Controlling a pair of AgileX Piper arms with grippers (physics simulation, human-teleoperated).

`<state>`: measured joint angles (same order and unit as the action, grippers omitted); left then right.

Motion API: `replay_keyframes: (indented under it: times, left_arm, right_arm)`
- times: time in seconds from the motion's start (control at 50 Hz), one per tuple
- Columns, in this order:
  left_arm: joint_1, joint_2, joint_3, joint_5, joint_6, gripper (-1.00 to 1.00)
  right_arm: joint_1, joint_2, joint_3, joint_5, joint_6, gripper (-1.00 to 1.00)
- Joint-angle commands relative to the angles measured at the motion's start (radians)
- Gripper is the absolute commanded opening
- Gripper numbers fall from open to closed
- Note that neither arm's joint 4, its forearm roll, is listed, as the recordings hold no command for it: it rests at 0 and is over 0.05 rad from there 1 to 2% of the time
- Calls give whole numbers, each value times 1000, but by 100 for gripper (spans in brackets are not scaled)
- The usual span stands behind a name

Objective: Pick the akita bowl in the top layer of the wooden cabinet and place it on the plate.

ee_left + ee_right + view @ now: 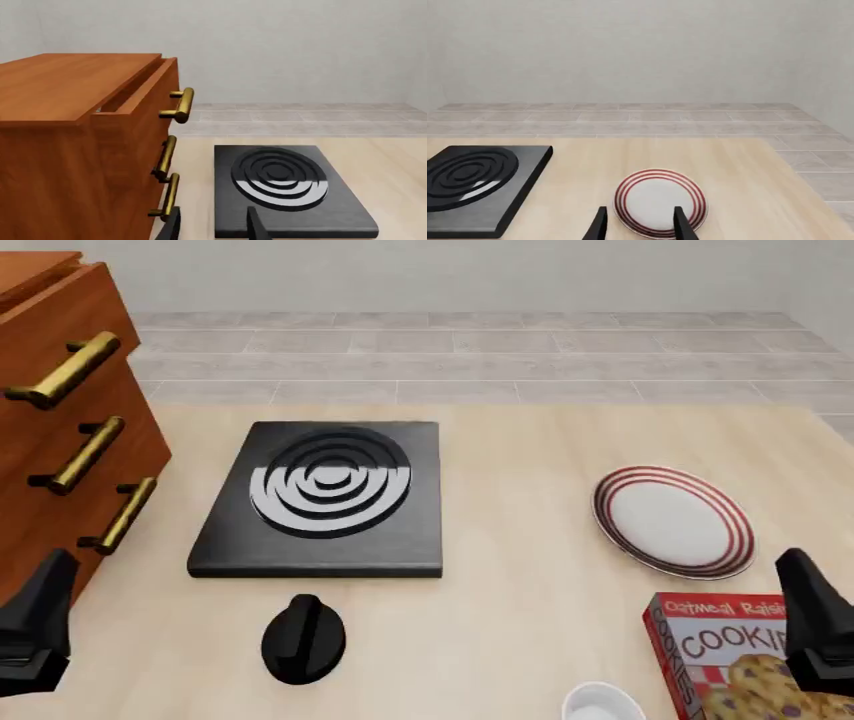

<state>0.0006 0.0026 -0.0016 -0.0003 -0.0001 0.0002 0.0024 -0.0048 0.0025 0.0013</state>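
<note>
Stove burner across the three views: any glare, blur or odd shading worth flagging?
Front view: a bright reflective band crosses the stove burner rings; everything is sharp. Left wrist view: the same sheen sits on the burner's lower half, cabinet edges crisp. Right wrist view: the burner reads mostly dark, the plate is evenly lit, without blur.

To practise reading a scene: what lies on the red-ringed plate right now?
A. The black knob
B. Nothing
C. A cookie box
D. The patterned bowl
B: the plate shows a bare white centre in the front view, and in the right wrist view too; the cookie box and black knob sit apart on the table.
</note>
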Motion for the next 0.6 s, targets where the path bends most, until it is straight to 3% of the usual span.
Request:
replay_keyframes:
  times: [0.02, 0.42, 0.6]
  left_arm:
    - [6, -1, -4, -1, 4, 100]
    - [9, -2, -15, -3, 23, 100]
    - [2, -2, -60, 18, 66, 100]
  right_arm:
    - [-1, 5, 0, -5, -1, 100]
    - [-2, 31, 1, -37, 4, 100]
    - [-5, 30, 1, -42, 5, 100]
